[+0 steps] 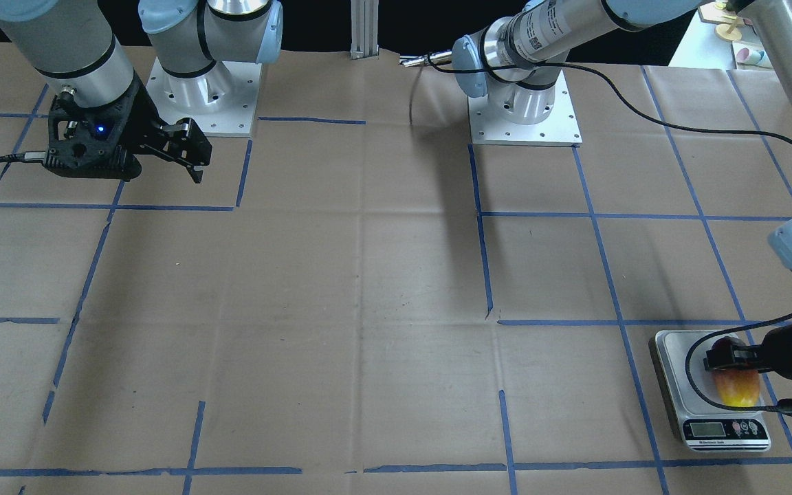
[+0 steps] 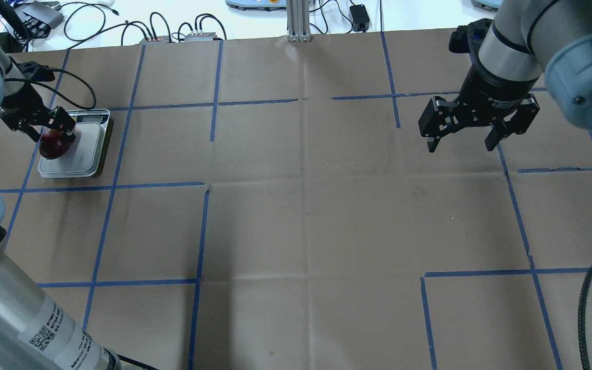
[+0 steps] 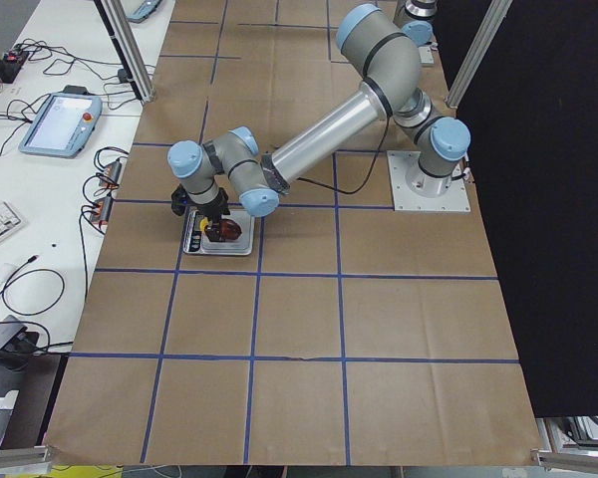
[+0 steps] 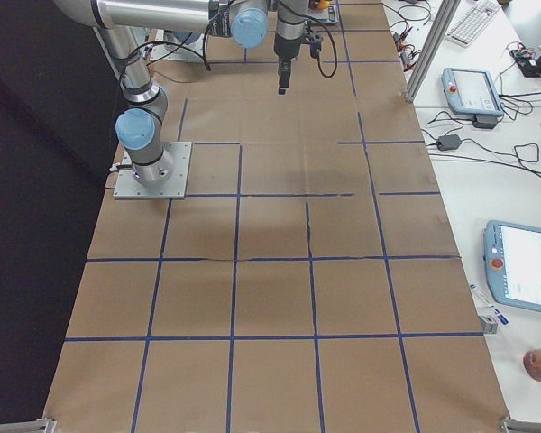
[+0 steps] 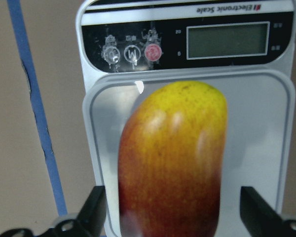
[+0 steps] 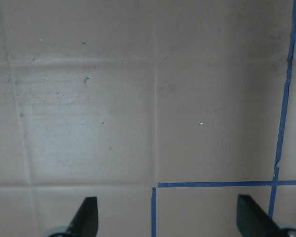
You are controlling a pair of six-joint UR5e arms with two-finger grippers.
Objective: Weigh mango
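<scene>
The mango lies on the white platform of a small digital scale, red end toward the camera and yellow end toward the display. It also shows in the front view and the overhead view. My left gripper is open. Its fingers stand on either side of the mango's red end, with a gap on each side. My right gripper is open and empty. It hangs above bare paper far from the scale, and its fingertips show in the right wrist view.
The scale sits near the table's edge on my left side. Its display shows no readable digits. Brown paper with blue tape lines covers the table. Cables and devices lie beyond the far edge.
</scene>
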